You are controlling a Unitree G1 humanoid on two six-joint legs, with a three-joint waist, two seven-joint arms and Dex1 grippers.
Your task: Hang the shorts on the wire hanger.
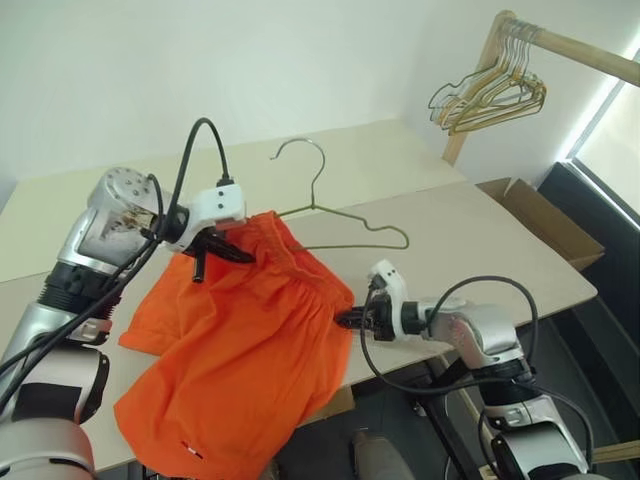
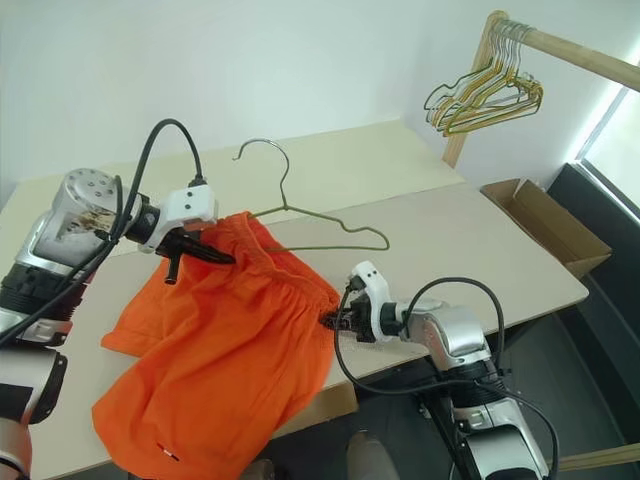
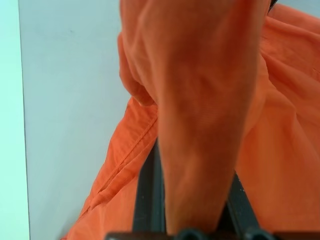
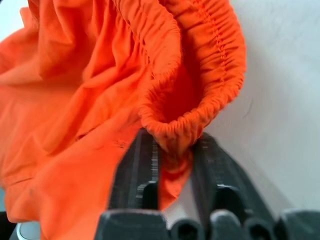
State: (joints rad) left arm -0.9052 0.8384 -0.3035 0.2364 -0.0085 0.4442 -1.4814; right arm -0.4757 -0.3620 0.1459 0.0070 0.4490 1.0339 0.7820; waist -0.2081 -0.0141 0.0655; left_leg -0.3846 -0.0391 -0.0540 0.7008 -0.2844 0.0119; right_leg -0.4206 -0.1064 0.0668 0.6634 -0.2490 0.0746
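Your left gripper (image 1: 222, 246) is pinching the shorts (image 1: 250, 350) at the waistband's far-left end; your right gripper (image 1: 346, 319) is pinching its near-right end. Wire hanger (image 1: 345, 215) is lying on the table (image 1: 480, 240) just beyond.

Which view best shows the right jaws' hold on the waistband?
The right wrist view: the right gripper has the gathered waistband of the shorts pinched between its jaws, close up. The eye views show that gripper at the waistband's end, small and side-on. The left wrist view shows cloth in the left gripper.
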